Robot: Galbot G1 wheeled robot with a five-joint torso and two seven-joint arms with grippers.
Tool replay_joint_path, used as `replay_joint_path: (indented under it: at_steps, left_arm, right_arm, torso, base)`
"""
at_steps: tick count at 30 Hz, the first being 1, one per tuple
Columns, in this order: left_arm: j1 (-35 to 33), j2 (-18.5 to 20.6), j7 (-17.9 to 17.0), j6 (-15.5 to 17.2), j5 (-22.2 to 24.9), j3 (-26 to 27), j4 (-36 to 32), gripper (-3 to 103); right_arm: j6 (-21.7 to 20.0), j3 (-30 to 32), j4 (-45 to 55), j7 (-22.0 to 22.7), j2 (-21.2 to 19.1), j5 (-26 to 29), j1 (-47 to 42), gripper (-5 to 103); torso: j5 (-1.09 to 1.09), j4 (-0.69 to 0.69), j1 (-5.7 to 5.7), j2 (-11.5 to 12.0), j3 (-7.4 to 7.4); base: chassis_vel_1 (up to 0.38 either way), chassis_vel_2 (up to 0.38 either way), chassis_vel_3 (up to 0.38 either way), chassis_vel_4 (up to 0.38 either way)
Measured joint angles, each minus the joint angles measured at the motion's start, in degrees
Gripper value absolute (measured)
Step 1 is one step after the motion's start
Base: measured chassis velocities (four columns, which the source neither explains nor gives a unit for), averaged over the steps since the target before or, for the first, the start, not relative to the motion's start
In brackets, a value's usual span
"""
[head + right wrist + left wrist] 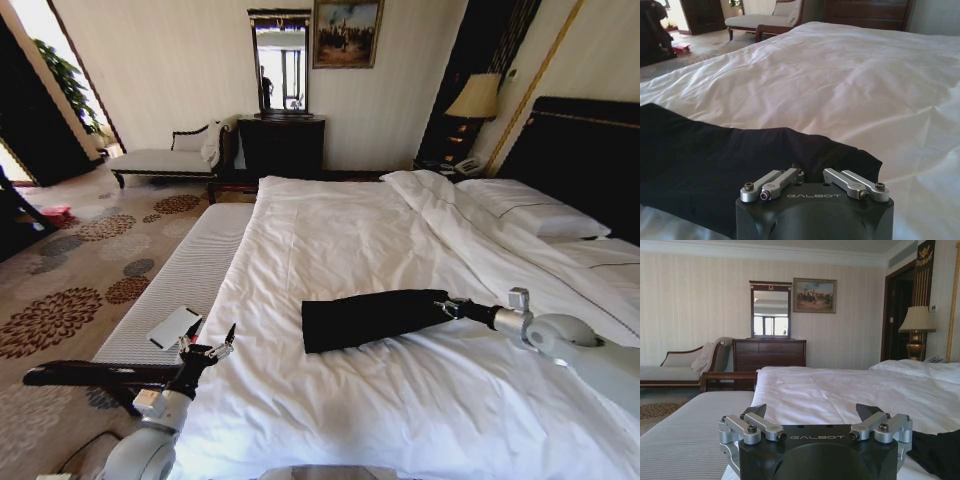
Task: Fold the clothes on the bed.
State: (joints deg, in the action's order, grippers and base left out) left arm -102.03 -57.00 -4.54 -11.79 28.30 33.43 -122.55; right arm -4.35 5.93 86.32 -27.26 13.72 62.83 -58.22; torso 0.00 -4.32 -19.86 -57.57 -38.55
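The clothes (375, 318) lie as a long black folded strip across the near half of the bed (380, 230), on its white duvet. My right gripper (447, 307) is at the strip's right end. In the right wrist view its jaws (813, 171) are drawn together on the fabric's edge, and the black cloth (715, 170) spreads away in front of them. My left gripper (207, 345) hovers open at the bed's left edge, well apart from the clothes. In the left wrist view its fingertips (757, 411) stand wide with nothing between them, and a corner of the clothes (937, 452) shows beside it.
A grey striped bench (185, 270) runs along the bed's left side with a flat white item (173, 327) on it. Pillows (540, 208) and a dark headboard (585, 150) lie at the right. A chaise (165, 158), dresser (282, 145) and lamp (475, 97) stand against the far wall.
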Motion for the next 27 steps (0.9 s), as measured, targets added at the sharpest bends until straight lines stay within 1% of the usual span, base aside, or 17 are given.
replay_joint_path:
  at_steps: [1,2,4,5,7,9,12,14,15,18,22,27]
  left_arm:
    - [0.0,0.0,0.0,0.0,0.0,0.0,0.0,100]
    - [0.0,0.0,0.0,0.0,0.0,0.0,0.0,100]
    - [0.0,0.0,0.0,0.0,0.0,0.0,0.0,100]
    - [0.0,0.0,0.0,0.0,0.0,0.0,0.0,100]
    - [0.0,0.0,0.0,0.0,0.0,0.0,0.0,100]
    - [0.0,0.0,0.0,0.0,0.0,0.0,0.0,100]
    - [0.0,0.0,0.0,0.0,0.0,0.0,0.0,100]
    - [0.0,0.0,0.0,0.0,0.0,0.0,0.0,100]
    - [0.0,0.0,0.0,0.0,0.0,0.0,0.0,100]
    - [0.0,0.0,0.0,0.0,0.0,0.0,0.0,100]
    - [0.0,0.0,0.0,0.0,0.0,0.0,0.0,100]
    - [0.0,0.0,0.0,0.0,0.0,0.0,0.0,100]
  right_arm:
    - [0.0,0.0,0.0,0.0,0.0,0.0,0.0,4]
    - [0.9,0.0,0.9,0.4,0.4,-3.4,0.1,4]
    - [1.8,-0.3,3.3,1.6,1.0,-7.7,0.5,4]
    - [1.8,-0.3,3.3,1.6,1.0,-7.7,0.5,4]
    - [1.7,-0.9,6.0,3.5,1.7,-9.3,1.4,4]
    - [1.0,-1.2,8.7,5.4,2.1,-9.5,2.1,4]
    - [0.8,-1.3,10.9,6.4,2.2,-10.1,2.2,4]
    - [0.0,-1.4,14.3,8.2,2.5,-10.5,2.3,4]
    - [0.0,-1.4,14.3,8.2,2.5,-10.5,2.3,4]
    - [-1.1,-2.0,17.8,10.1,3.3,-10.5,2.3,4]
    - [-2.0,-2.9,19.8,10.9,4.2,-10.8,2.3,4]
    - [-3.0,-5.5,20.3,11.3,6.5,-12.2,3.1,4]
  torso:
    - [0.0,0.0,0.0,0.0,0.0]
    - [0.0,0.0,0.0,0.0,0.0]
    - [-0.01,0.0,0.0,0.0,0.0]
    - [-0.01,0.0,0.0,0.0,0.0]
    - [-0.01,0.01,0.0,0.0,0.0]
    - [-0.01,0.02,0.0,0.0,0.0]
    - [-0.01,0.02,0.0,0.0,0.0]
    - [-0.02,0.01,0.0,0.0,0.0]
    - [-0.02,0.01,0.0,0.0,0.0]
    - [-0.02,0.01,0.0,0.0,0.0]
    - [-0.02,0.01,0.0,0.0,0.0]
    - [0.0,0.0,0.0,0.0,0.0]
  base:
    - [0.0,0.0,0.0,0.0]
    - [0.0,0.0,0.0,0.0]
    - [0.0,0.0,0.0,0.0]
    - [0.0,0.0,0.0,0.0]
    - [0.0,0.0,0.0,0.0]
    - [0.0,0.0,0.0,0.0]
    - [0.0,0.0,0.0,0.0]
    - [0.0,0.0,0.0,0.0]
    - [0.0,0.0,0.0,0.0]
    - [0.0,0.0,0.0,0.0]
    - [0.0,0.0,0.0,0.0]
    - [0.0,0.0,0.0,0.0]
